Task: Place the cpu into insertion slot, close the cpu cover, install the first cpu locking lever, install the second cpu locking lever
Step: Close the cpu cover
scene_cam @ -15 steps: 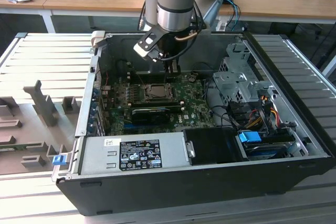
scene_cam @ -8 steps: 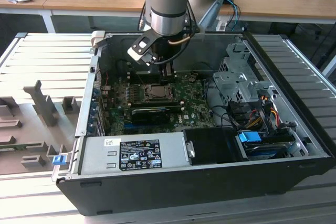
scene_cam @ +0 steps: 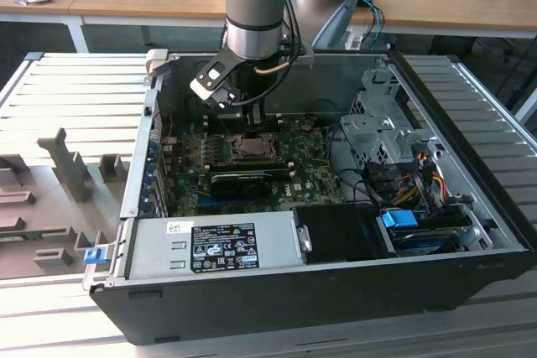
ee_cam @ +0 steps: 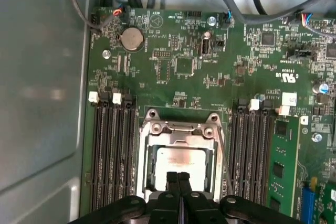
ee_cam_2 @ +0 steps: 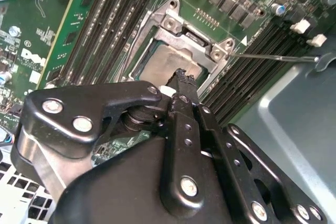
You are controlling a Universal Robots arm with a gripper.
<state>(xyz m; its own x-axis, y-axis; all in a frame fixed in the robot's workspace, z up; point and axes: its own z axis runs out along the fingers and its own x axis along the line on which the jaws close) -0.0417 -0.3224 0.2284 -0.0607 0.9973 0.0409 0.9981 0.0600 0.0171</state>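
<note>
First wrist view is showing the gripper (ee_cam: 178,176), fingers clenched empty, hanging over the chip (ee_cam: 181,161) lying under its cover (ee_cam: 181,129).

Exterior view overlooks the case (scene_cam: 294,291); both wrist views hug the insertion slot (ee_cam: 150,169) (ee_cam_2: 135,64).

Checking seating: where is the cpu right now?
In the first wrist view the cpu sits in the insertion slot, framed by the cpu cover, between the memory slots, beside the gripper.
</note>
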